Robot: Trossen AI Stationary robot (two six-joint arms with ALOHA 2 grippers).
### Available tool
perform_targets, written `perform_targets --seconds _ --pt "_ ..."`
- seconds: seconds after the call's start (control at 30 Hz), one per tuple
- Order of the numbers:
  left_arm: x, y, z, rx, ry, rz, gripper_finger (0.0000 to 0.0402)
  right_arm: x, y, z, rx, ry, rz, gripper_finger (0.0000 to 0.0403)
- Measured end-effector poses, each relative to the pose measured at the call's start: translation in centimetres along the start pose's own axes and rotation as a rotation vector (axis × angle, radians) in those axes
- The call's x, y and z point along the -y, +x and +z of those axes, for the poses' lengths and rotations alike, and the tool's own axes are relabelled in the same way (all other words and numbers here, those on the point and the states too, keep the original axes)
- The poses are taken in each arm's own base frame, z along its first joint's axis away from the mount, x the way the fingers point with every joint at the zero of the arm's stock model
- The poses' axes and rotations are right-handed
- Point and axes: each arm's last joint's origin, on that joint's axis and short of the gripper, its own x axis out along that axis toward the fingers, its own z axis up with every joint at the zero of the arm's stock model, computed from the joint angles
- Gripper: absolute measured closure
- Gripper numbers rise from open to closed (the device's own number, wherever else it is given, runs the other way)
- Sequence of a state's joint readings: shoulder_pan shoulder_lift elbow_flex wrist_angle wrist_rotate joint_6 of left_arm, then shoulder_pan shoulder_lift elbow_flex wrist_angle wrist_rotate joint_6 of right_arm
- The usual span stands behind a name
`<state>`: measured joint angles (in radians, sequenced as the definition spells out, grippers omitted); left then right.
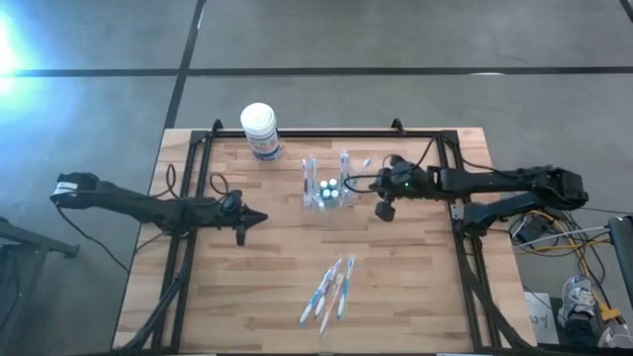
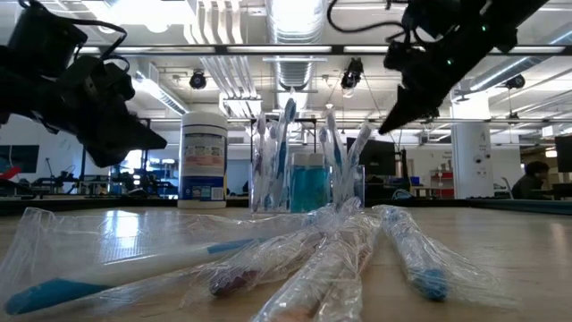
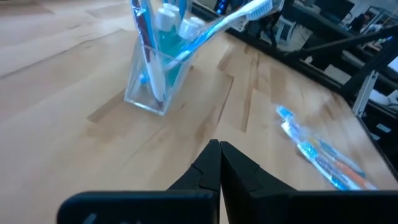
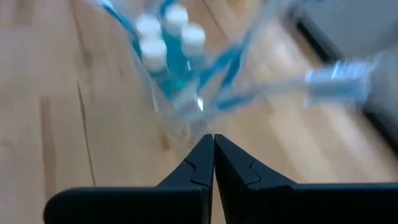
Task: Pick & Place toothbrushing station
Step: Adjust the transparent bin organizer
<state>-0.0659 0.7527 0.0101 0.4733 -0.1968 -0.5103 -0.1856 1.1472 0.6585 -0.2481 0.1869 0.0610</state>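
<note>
The toothbrushing station (image 1: 326, 186) is a clear plastic holder standing upright on the table's middle. It holds several toothbrushes and small blue bottles with white caps. It also shows in the low view (image 2: 304, 183), the left wrist view (image 3: 155, 74) and the right wrist view (image 4: 174, 81). My right gripper (image 1: 348, 182) is shut, with its tips in the air, a little right of and above the holder. My left gripper (image 1: 263, 218) is shut and empty (image 3: 219, 144), left of and nearer than the holder. My right gripper's shut fingertips (image 4: 205, 149) come from the table's right, slanting steeply down, above and right of the holder's right wall (image 4: 186, 118). They do not touch it. The holder stands upright on the table.
A white cylindrical tub with a blue label (image 1: 260, 129) stands at the far left of the table top. Several toothbrushes in clear wrappers (image 1: 331, 292) lie near the front edge (image 2: 313, 259). Black frame rails run along the table's left, right and far sides.
</note>
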Motion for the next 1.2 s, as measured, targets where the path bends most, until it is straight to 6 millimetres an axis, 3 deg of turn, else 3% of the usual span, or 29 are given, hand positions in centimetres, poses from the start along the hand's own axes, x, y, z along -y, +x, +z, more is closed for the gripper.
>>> perform_targets --seconds 0.17,0.3,0.67,0.9,1.2 --pt "0.5 1.5 0.0 -0.005 -0.016 0.063 0.0400 0.0 2.0 -2.4 -0.054 0.098 -0.101 0.0394" --pt "0.9 3.7 0.5 0.007 -0.033 0.232 0.0400 0.1 3.4 -3.5 -0.009 0.145 -0.184 0.0394" --pt "1.8 9.5 0.4 -0.012 -0.037 0.436 0.0400 -0.3 6.4 -4.9 0.018 0.149 -0.192 0.0394" --pt "2.2 11.4 0.9 -0.003 -0.041 0.455 0.0400 -0.7 8.2 -5.5 0.017 0.148 -0.183 0.0394" --pt "1.6 11.7 1.4 0.010 -0.040 0.512 0.0401 -0.9 9.1 -5.5 0.051 0.154 -0.173 0.0394"
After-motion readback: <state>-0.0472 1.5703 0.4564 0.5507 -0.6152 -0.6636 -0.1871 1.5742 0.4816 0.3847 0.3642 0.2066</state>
